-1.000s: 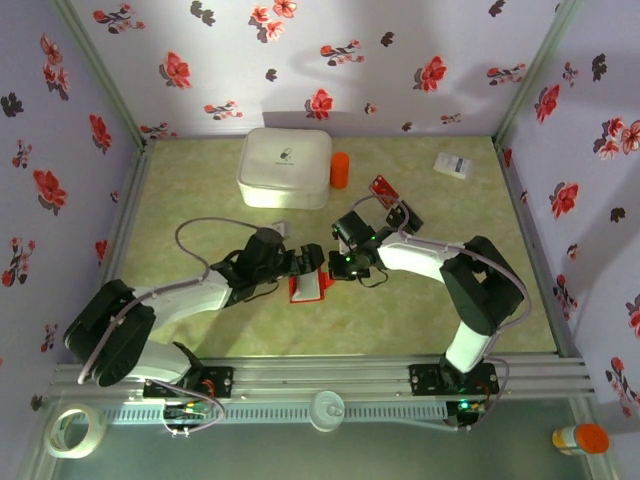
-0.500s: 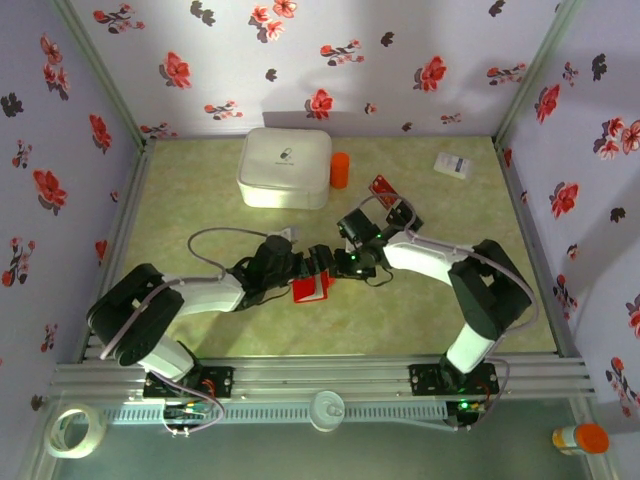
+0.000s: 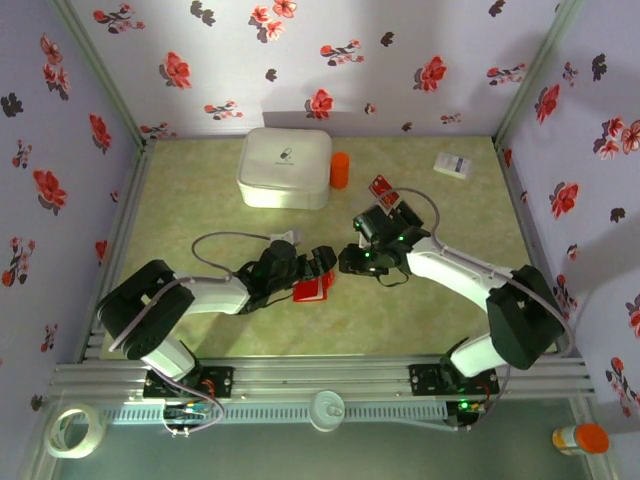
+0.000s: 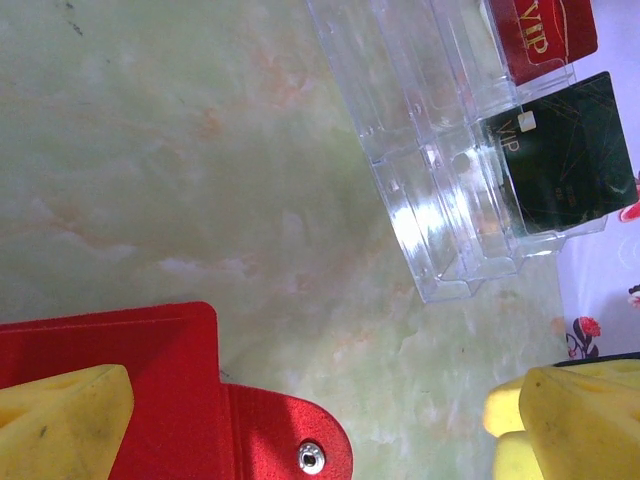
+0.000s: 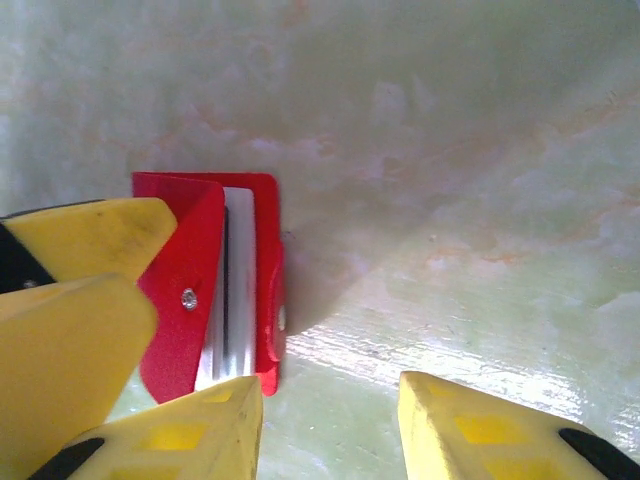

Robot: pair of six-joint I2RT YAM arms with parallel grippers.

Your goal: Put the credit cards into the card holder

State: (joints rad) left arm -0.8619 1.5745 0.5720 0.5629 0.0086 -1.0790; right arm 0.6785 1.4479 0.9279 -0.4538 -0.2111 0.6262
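Floral-papered walls enclose a pale green marbled table [image 3: 200, 200]. At its back stand one large white box [image 3: 285, 167] and one orange cylinder [image 3: 340, 170].

Left of centre, the left gripper [image 4: 310, 400] hangs low with its jaws spread wide. One yellow finger lies over the wallet and nothing is held. The single red wallet [image 5: 175, 260] lies on the table between the two grippers, with its flaps partly apart and a pale strip showing between them. Whether a card already sits inside cannot be told.

Just right of the wallet, the right gripper [image 5: 330, 410] has its jaws partly apart over bare table and holds nothing.

Further right and back is one clear plastic rack [image 4: 420, 150], well apart from the wallet. It holds two countable cards, one red card [image 4: 540, 30] and one black card [image 4: 560, 150]. Any further cards are too small to tell.

One small white box [image 3: 455, 164] lies far right.

Judged progress: the task is unfinished, since at least two cards are not yet in the wallet and none is in hand.
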